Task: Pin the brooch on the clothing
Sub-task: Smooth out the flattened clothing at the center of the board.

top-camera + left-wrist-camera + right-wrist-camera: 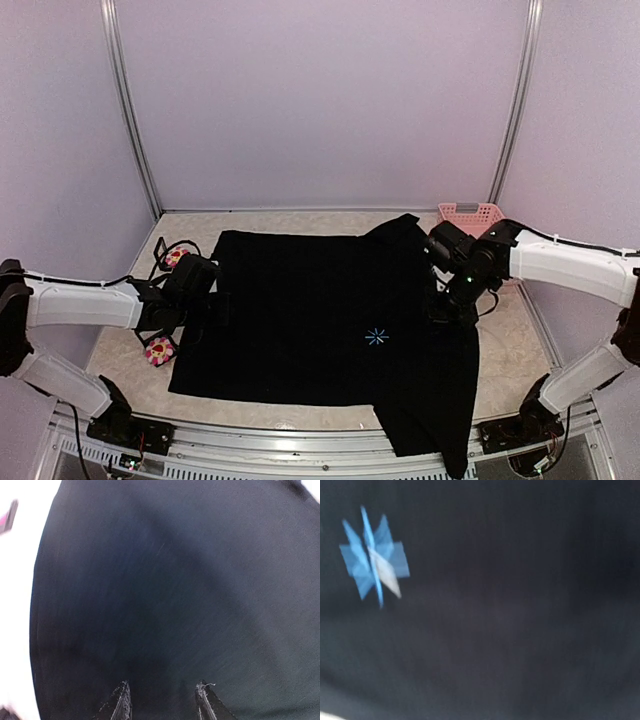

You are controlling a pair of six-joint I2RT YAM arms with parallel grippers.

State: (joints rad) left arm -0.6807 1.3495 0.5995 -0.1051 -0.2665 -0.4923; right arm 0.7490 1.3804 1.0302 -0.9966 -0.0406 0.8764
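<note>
Trouble from here, as we judge it, starts with the two look-alike flowers off the bottom hem of the black T-shirt [320,310]. The brooch [160,350] lies on the table [510,370] just beside the shirt's near-left edge, and a second flower brooch [176,257] sits farther back by the hem. The left arm's wrist hangs between them, so a short reach either way could close on the wrong one. The left gripper [162,695] is over the cloth with its fingertips [121,700] parted and nothing between them. If it descends here it would pinch fabric rather than a flower, and dragging that would ruck the shirt. The right gripper [441,303] is low over the shirt's right side. Its own camera shows only blurred black cloth and the light-blue starburst mark [372,560], and though it is shut, we cannot tell whether it holds anything thin. If it presses down and slides, the cloth may shift under it. One corner of the shirt also hangs over the near table edge, where its weight could help the shirt slip. The only container is a pink basket [468,212] at the far right, partly behind the right arm, and we cannot see what is in it.
</note>
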